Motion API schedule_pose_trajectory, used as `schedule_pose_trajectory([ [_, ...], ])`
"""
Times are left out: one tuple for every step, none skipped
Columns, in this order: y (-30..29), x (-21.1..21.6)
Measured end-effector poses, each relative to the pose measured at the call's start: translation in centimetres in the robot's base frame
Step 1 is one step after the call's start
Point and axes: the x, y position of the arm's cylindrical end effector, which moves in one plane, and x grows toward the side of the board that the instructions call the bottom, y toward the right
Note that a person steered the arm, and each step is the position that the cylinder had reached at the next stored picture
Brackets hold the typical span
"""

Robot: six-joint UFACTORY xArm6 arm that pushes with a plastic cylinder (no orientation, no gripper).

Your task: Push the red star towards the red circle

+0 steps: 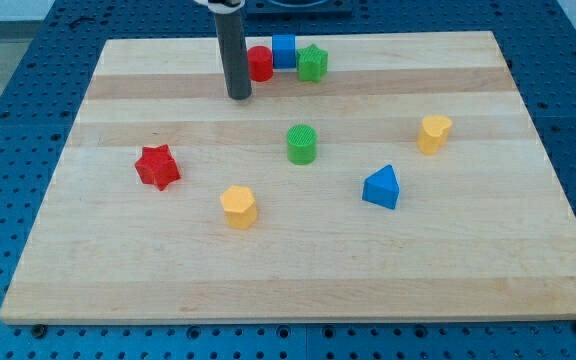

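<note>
The red star (157, 166) lies on the wooden board at the view's left, about mid-height. The red circle (260, 63) stands near the view's top edge of the board, touching a blue cube (284, 51) on its right. My tip (239, 96) is the lower end of the dark rod, just left of and below the red circle. It is well above and to the right of the red star, not touching it.
A green star (312, 62) sits right of the blue cube. A green cylinder (301, 144) stands at the centre, a yellow hexagon block (239, 207) below it, a blue triangle (381, 188) to the right, and a yellow block (433, 133) further right. The board's edge (288, 320) borders blue perforated table.
</note>
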Motion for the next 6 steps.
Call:
schedule_pose_trajectory([
  [0.0,3.8],
  [-0.9,8.6],
  [-2.7,12.5],
  [-5.2,15.5],
  [-9.2,16.1],
  [-11.8,15.4],
])
